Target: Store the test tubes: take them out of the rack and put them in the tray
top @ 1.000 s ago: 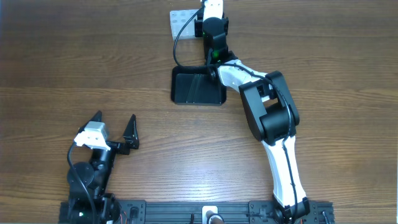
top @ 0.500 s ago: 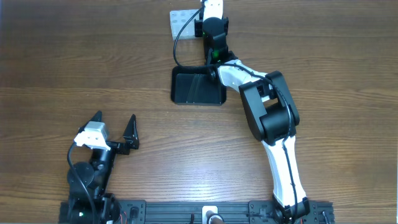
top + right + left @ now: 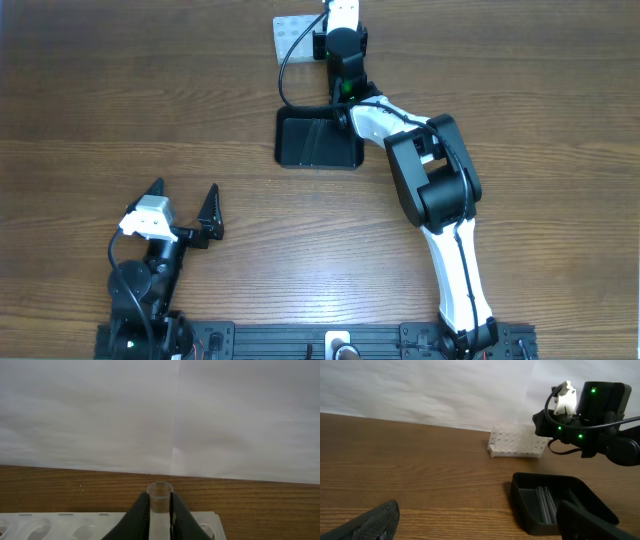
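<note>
A white test tube rack (image 3: 293, 38) stands at the table's far edge, with a black tray (image 3: 290, 150) just in front of it holding clear tubes (image 3: 318, 133). My right gripper (image 3: 160, 502) is over the rack's (image 3: 50, 525) right end, shut on the rim of an upright clear test tube (image 3: 160, 491) that stands in a rack hole. My left gripper (image 3: 183, 193) is well above the table at the near left, open with nothing in it, far from both. The left wrist view shows the rack (image 3: 517, 442), the tray (image 3: 520, 505) with tubes (image 3: 546, 502), and the right arm's wrist (image 3: 585, 415).
Bare wooden table surrounds the tray and rack. A white wall (image 3: 150, 410) rises right behind the rack. The right arm (image 3: 430, 170) stretches diagonally from the near right past the tray's right side.
</note>
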You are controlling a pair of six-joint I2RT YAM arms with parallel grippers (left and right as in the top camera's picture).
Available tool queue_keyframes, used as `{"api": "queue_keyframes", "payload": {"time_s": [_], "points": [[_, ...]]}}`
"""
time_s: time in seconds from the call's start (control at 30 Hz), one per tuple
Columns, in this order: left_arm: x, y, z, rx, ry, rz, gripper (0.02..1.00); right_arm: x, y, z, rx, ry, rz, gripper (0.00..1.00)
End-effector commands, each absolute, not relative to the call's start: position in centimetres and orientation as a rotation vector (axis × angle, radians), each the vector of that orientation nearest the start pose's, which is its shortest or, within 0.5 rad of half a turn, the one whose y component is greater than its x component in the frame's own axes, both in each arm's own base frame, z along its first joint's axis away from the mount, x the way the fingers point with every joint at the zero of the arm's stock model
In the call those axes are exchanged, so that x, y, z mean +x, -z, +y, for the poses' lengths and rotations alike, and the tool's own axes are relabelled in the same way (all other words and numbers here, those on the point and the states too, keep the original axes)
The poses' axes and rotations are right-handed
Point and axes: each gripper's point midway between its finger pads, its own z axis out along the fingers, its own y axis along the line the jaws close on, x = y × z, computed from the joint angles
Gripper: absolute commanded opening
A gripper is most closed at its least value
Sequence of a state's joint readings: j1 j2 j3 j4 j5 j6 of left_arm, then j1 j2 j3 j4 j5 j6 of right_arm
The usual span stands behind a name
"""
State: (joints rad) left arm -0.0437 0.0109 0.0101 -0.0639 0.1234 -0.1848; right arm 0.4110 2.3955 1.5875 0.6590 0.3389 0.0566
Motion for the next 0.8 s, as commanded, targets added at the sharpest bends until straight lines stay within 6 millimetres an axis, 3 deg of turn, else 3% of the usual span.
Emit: {"api": "queue_keyframes", "payload": {"time_s": [0.03,0.3,0.63,0.8], "points": [[24.4,-16.0,-3.2,-0.032,0.286,1.641,1.0,63.3,-12.4,21.0,-0.039,-0.067,1.7,0.13],[24.4,-16.0,-3.2,-0.032,0.286,1.641,1.0,63.3,-12.4,20.9,-0.038,-0.067,1.7,0.11],[24.4,-16.0,-3.2,-0.032,0.286,1.641,1.0,63.6,-12.5,20.0,-0.025,-0.058,1.696,0.316],[24.4,-16.0,-3.2,-0.032,0.285,1.641,1.0,63.8,-12.7,19.8,-0.024,-0.075,1.69,0.483]]}}
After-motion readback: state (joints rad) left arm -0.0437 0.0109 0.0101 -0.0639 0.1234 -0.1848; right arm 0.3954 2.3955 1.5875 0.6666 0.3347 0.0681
